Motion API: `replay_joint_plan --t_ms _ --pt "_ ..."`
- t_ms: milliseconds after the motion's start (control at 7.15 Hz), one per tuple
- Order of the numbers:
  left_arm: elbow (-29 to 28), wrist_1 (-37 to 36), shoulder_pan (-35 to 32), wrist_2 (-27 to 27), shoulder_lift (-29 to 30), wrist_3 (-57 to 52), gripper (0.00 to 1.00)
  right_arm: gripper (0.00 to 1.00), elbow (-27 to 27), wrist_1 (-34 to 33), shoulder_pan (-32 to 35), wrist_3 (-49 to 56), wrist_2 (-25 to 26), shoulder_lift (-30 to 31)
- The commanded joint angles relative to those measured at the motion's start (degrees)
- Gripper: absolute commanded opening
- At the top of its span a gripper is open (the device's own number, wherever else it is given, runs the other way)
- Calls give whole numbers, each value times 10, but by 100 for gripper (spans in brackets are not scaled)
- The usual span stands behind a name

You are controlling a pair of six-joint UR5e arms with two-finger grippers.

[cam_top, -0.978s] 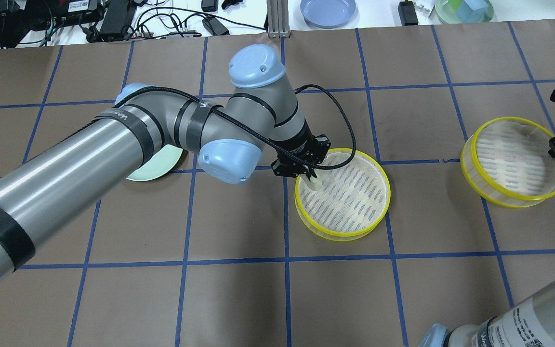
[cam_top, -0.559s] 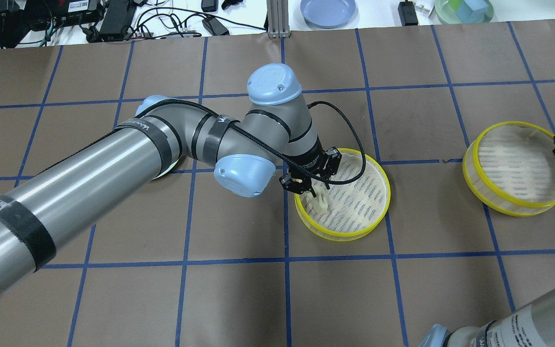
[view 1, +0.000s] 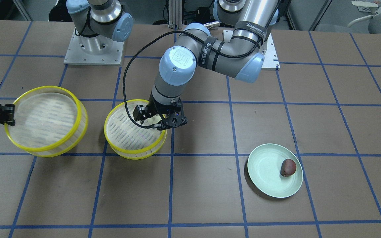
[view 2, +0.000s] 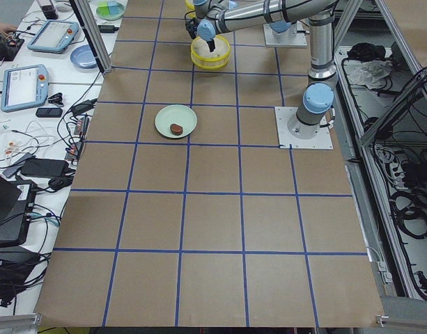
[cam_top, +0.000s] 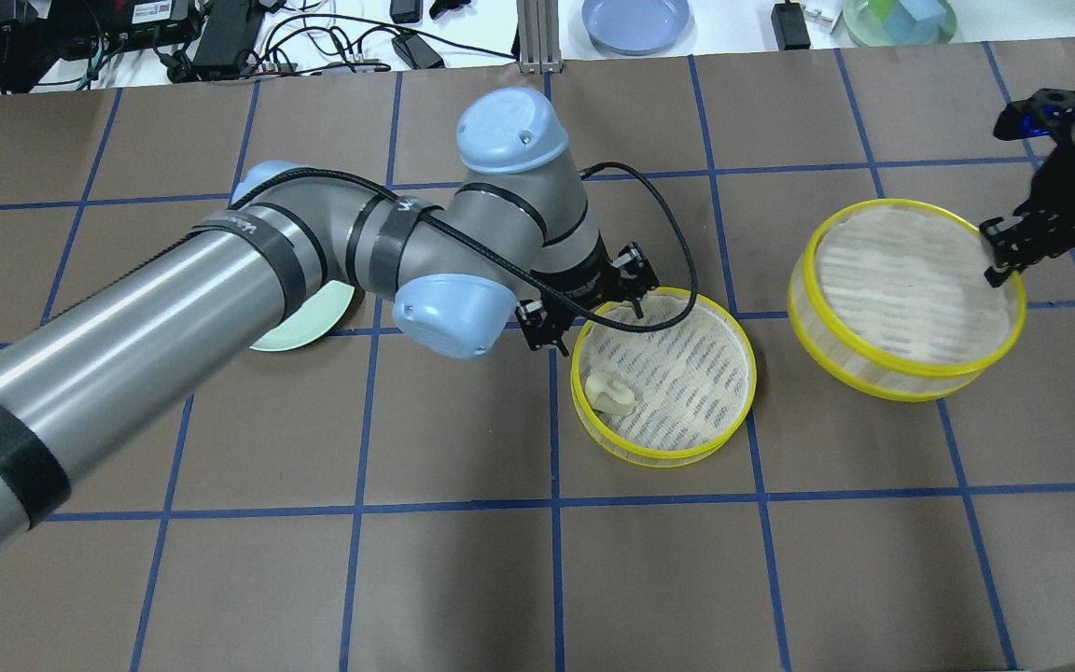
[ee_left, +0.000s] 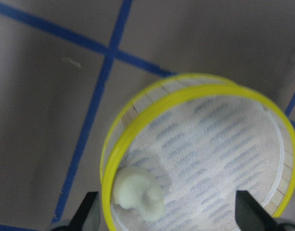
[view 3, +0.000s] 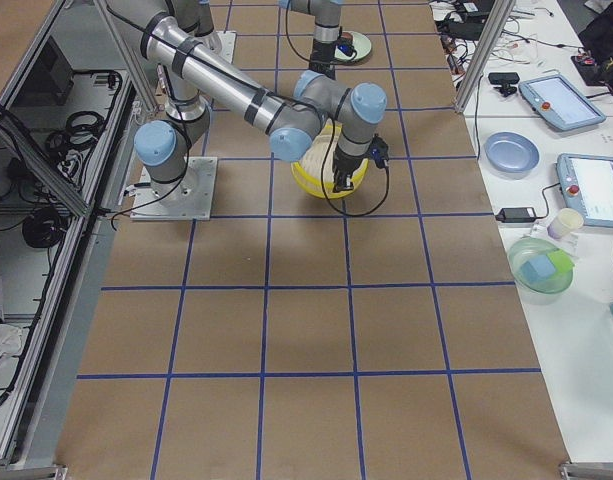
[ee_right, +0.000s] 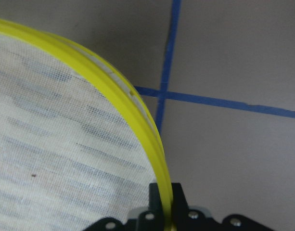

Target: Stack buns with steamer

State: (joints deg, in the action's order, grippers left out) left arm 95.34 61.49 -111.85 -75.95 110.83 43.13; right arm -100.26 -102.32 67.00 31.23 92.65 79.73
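The cream-white bun [cam_top: 609, 393] lies inside the yellow-rimmed steamer tray [cam_top: 677, 457] near its left wall; it also shows in the left wrist view [ee_left: 137, 193]. My left gripper [cam_top: 584, 313] is open and empty, above that tray's rim [ee_left: 176, 98]. My right gripper [cam_top: 999, 252] is shut on the rim of a second steamer tray [cam_top: 883, 381] and holds it tilted off the table, to the right of the first; its pads clamp the yellow rim [ee_right: 113, 82]. The dark reddish-brown bun [view 1: 288, 167] rests on the pale green plate [view 1: 263, 178].
My left arm covers most of the green plate [cam_top: 300, 331] in the overhead view. Beyond the table's far edge lie cables, a blue plate [cam_top: 635, 21] and a green bowl [cam_top: 897, 23]. Blue tape lines grid the brown tabletop.
My left gripper let go of the white bun in the tray and opened. My right gripper lifted the second tray and carried it left toward the first.
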Motion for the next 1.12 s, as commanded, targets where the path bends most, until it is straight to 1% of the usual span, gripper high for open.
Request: replay_joint_plan --t_ms 0,140,280,419,559,699,978 --pt "-7 20 81 -45 -28 -129 100 0 -30 27 99 -117 -11 39" --pt "-9 49 121 -110 -39 -213 100 0 -61 18 124 -155 -39 58" --pt "-8 70 155 -116 -39 -275 100 0 -87 -31 155 -193 -37 67" --pt "-8 78 189 -137 -38 -372 100 0 -109 -92 190 -242 -31 68" --pt "-8 72 228 -159 -35 -469 100 0 -123 -131 227 -280 -19 61" --pt "-5 71 261 -163 -32 -512 100 0 -132 -161 236 -281 2 50" --pt "1 55 304 -164 -16 -659 100 0 -133 -162 236 -253 -3 40"
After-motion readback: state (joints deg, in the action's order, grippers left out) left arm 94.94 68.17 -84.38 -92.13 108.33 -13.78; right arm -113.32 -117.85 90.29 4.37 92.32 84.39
